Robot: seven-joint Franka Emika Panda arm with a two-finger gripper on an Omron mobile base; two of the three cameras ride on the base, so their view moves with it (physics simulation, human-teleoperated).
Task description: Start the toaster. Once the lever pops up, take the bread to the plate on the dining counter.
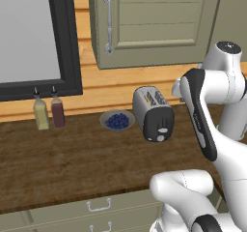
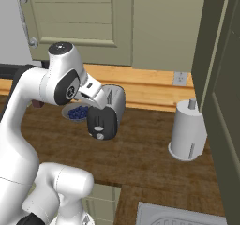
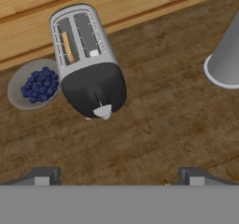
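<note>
Here the gripper (image 3: 119, 175) hangs with jaws apart above the tabletop (image 3: 163, 125); the toaster (image 3: 86, 62) stands ahead, bread (image 3: 68, 46) in one slot.

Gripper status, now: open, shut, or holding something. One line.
Gripper: open and empty, above the worktop short of the toaster.
</note>
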